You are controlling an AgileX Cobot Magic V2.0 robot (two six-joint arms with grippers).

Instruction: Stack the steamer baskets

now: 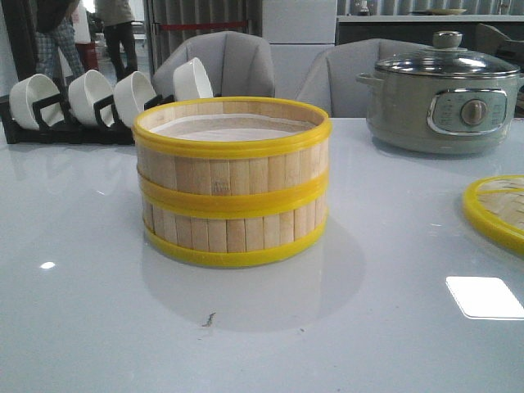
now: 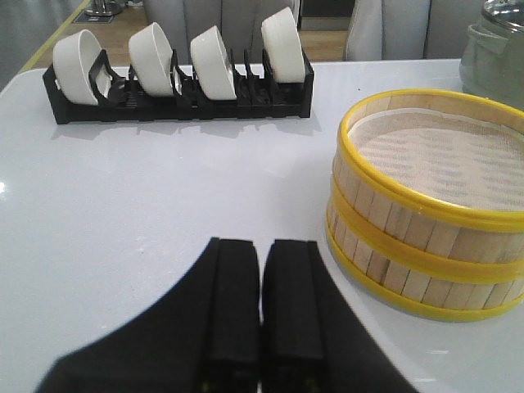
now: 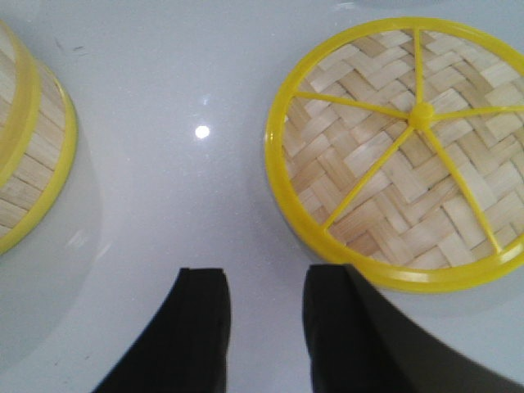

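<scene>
The two steamer baskets (image 1: 233, 184) stand one on top of the other in the middle of the white table, with pale slat walls, yellow rims and a white liner in the top one. The stack also shows in the left wrist view (image 2: 426, 205), and its edge shows in the right wrist view (image 3: 29, 155). My left gripper (image 2: 262, 246) is shut and empty over bare table, beside the stack and apart from it. My right gripper (image 3: 266, 278) is open and empty, over bare table next to the woven lid. Neither gripper shows in the front view.
A flat woven yellow-rimmed lid (image 3: 401, 147) lies on the table to the right of the stack, at the front view's right edge (image 1: 499, 209). A grey-green electric pot (image 1: 442, 102) stands at the back right. A black rack of white bowls (image 1: 90, 102) stands at the back left.
</scene>
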